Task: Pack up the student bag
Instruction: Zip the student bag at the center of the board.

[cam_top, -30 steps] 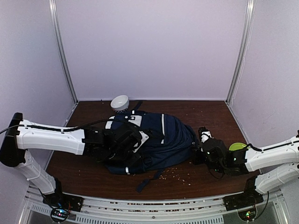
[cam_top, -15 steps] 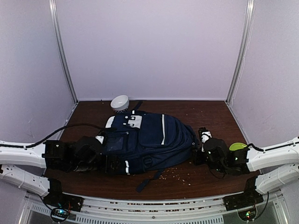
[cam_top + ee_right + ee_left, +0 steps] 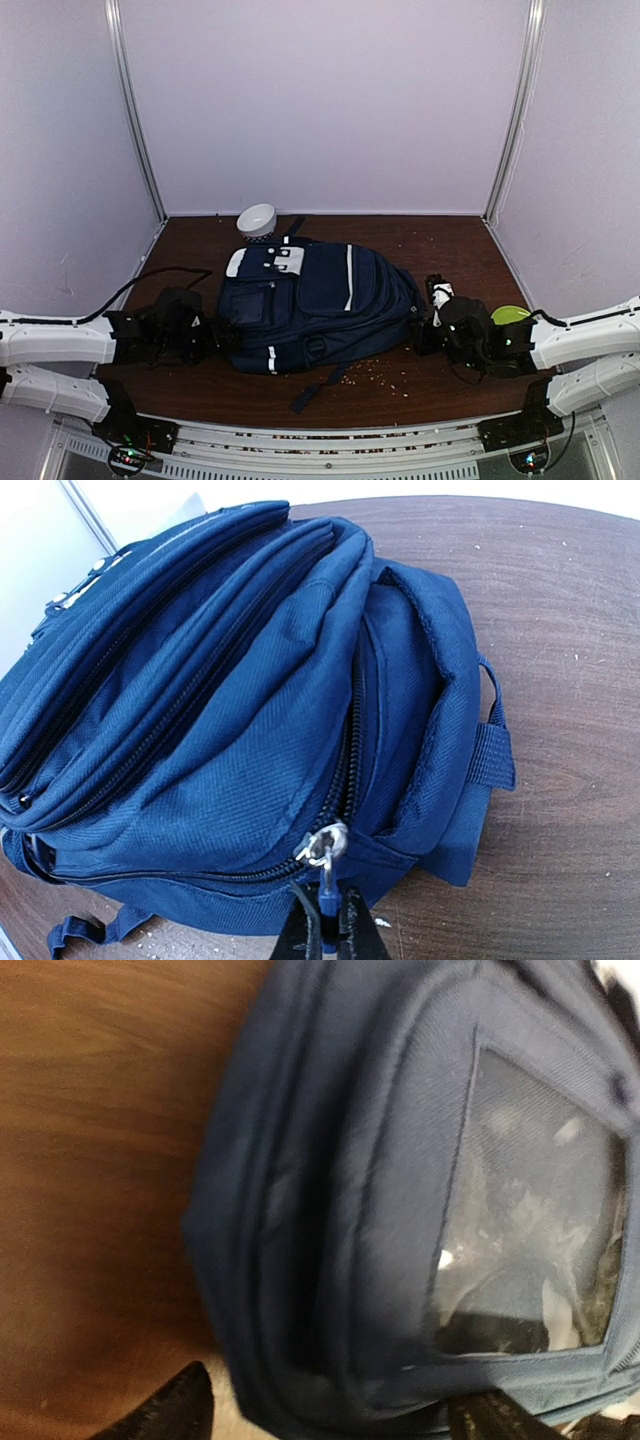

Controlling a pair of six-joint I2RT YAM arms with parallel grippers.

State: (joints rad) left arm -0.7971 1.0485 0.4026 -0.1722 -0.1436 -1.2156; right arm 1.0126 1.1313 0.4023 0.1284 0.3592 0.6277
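The right gripper (image 3: 325, 925) is pinching its two fingers together on the zipper pull (image 3: 322, 858) of the student bag (image 3: 230, 710), with the pull's metal ring showing just beyond the fingertips. Directly ahead of this gripper the navy bag's end is bulging, its zipper track running away to the left of the fingertips. The opening is gaping a little above and to the right of the pull. A webbing loop (image 3: 492, 752) is sticking out ahead and to the right, over the brown table (image 3: 570, 630).

The left gripper (image 3: 330, 1422) is holding its fingers (image 3: 170, 1412) wide apart and is gripping nothing. The bag's other end is lying just ahead of them; contact cannot be told. A clear window pocket (image 3: 530, 1210) is facing this gripper, ahead and to its right.

From above, the bag is lying flat on the table between the two grippers, one at each end. Crumbs (image 3: 385, 375) are lying near the right gripper, on its left. A black strap (image 3: 310, 395) is trailing from the bag between the two arms. A lime-green object (image 3: 510, 313) is peeking out behind the right wrist. Farthest off, a white bowl (image 3: 257, 220) is sitting beyond the bag, at its far corner on the left gripper's side.
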